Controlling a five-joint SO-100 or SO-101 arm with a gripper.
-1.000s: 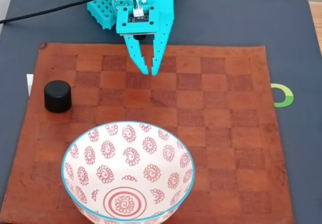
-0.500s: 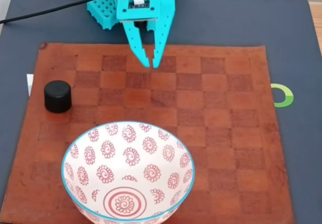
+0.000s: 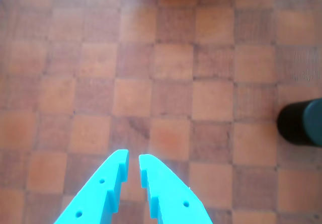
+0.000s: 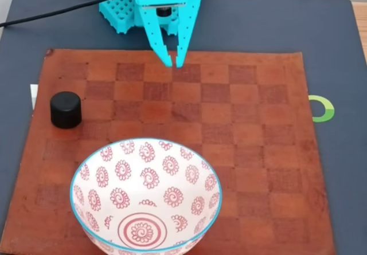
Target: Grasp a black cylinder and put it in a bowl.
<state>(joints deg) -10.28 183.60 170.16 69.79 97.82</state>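
The black cylinder [image 4: 65,109] stands upright on the left side of the brown chequered mat in the fixed view, and at the right edge of the wrist view [image 3: 302,123]. The white bowl [image 4: 114,169] with red spirals and a light blue rim sits at the mat's near edge, with nothing in it. My teal gripper [image 4: 174,63] hangs over the mat's far edge, well to the right of and beyond the cylinder. In the wrist view the gripper [image 3: 133,156] holds nothing, and only a narrow slit parts its fingertips.
The leather mat [image 4: 258,152] lies on a dark table. A green ring mark [image 4: 322,109] sits just off the mat's right edge. The teal arm base [image 4: 117,11] and a black cable [image 4: 51,11] are at the back left.
The gripper has pulled back from the mat's second row toward its far edge and risen. The slit between its tips looks slightly wider. Cylinder and bowl have not moved.
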